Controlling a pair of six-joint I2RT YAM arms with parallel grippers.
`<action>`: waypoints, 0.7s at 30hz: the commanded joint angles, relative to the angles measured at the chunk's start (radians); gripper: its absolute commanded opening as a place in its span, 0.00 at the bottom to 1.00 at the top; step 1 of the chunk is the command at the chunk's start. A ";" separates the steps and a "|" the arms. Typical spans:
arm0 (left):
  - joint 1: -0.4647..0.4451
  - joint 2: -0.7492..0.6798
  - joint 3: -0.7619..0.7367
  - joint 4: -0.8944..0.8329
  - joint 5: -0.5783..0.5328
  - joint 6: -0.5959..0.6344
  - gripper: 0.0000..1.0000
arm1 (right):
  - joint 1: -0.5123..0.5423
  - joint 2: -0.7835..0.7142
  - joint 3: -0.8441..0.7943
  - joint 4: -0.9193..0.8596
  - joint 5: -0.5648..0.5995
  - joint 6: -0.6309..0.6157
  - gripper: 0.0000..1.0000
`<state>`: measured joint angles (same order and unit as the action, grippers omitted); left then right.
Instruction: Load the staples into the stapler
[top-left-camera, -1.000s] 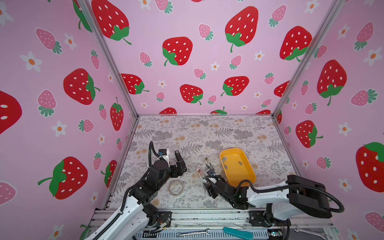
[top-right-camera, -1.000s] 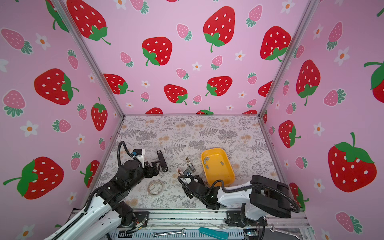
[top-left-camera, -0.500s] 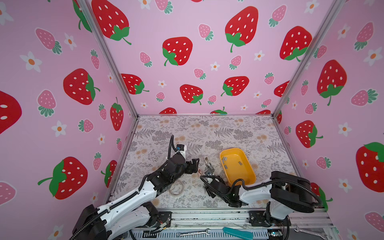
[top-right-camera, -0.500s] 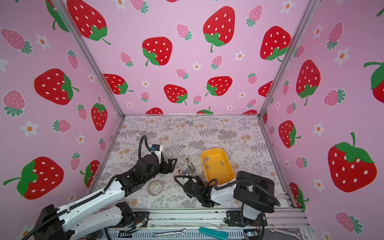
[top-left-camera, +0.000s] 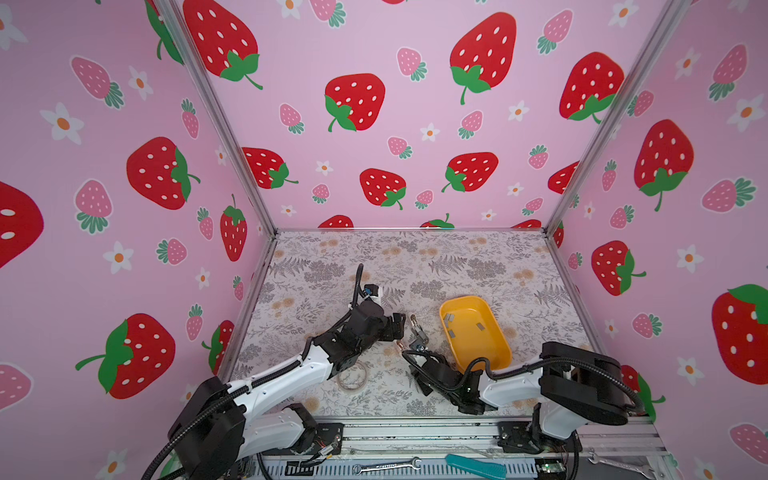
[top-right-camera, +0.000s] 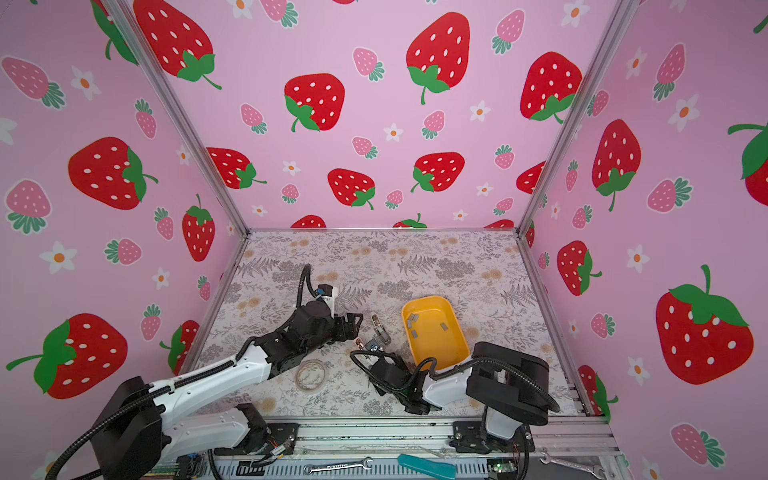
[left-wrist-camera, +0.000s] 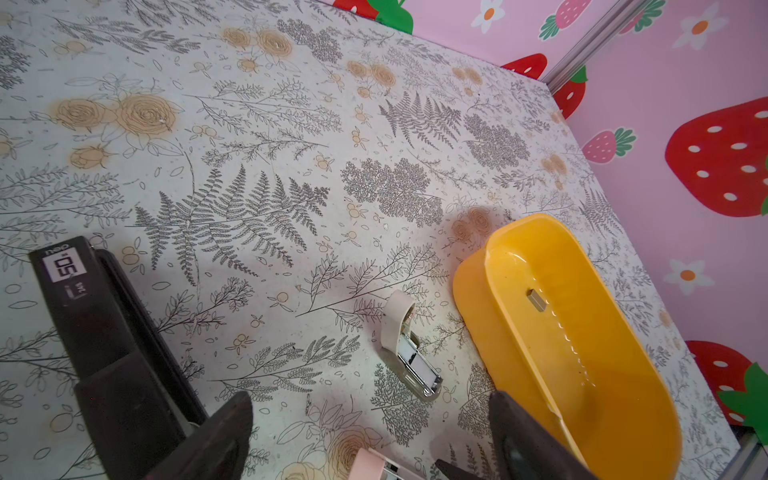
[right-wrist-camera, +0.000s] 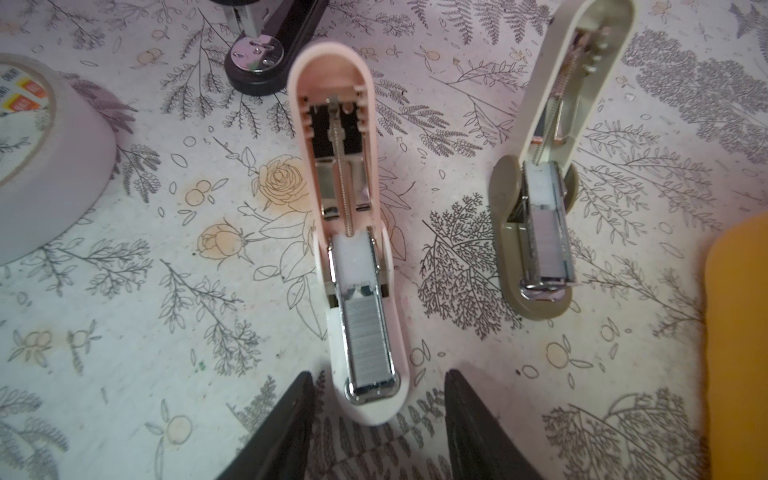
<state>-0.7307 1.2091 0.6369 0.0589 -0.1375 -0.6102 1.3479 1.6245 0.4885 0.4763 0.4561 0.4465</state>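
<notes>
A pink stapler (right-wrist-camera: 353, 232) lies hinged open, with a grey strip of staples (right-wrist-camera: 370, 340) in its channel. My right gripper (right-wrist-camera: 376, 399) is open, its fingertips on either side of this stapler's front end without touching it. A beige stapler (right-wrist-camera: 540, 232) lies open beside it, also with a strip inside. A few loose staples (top-left-camera: 449, 319) lie in the yellow tray (top-left-camera: 478, 353). My left gripper (left-wrist-camera: 370, 440) is open wide and empty, just above the pink stapler (left-wrist-camera: 370, 465), with the beige stapler (left-wrist-camera: 405, 345) beyond it. In both top views the left gripper (top-left-camera: 397, 328) (top-right-camera: 353, 326) sits left of the beige stapler (top-left-camera: 417, 328).
A black stapler (left-wrist-camera: 95, 332) lies beside my left gripper's finger and shows in the right wrist view too (right-wrist-camera: 266, 54). A roll of clear tape (top-left-camera: 352, 376) sits near the front under the left arm. Wrenches and a teal tool lie on the rail in front.
My left arm has reached right, toward the staplers, still open. My right gripper has narrowed around the pink stapler's front end.
</notes>
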 joint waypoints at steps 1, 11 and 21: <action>0.009 0.046 0.030 0.066 0.025 -0.036 0.87 | -0.001 0.020 -0.002 0.018 -0.005 -0.005 0.49; 0.057 0.182 0.001 0.187 0.126 -0.088 0.73 | -0.003 0.060 0.016 0.027 -0.012 -0.002 0.39; 0.059 0.207 -0.072 0.224 0.085 -0.087 0.51 | -0.003 0.067 0.020 0.032 -0.016 0.008 0.25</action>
<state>-0.6746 1.4036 0.5900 0.2504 -0.0280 -0.6888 1.3479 1.6676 0.5007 0.5312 0.4454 0.4477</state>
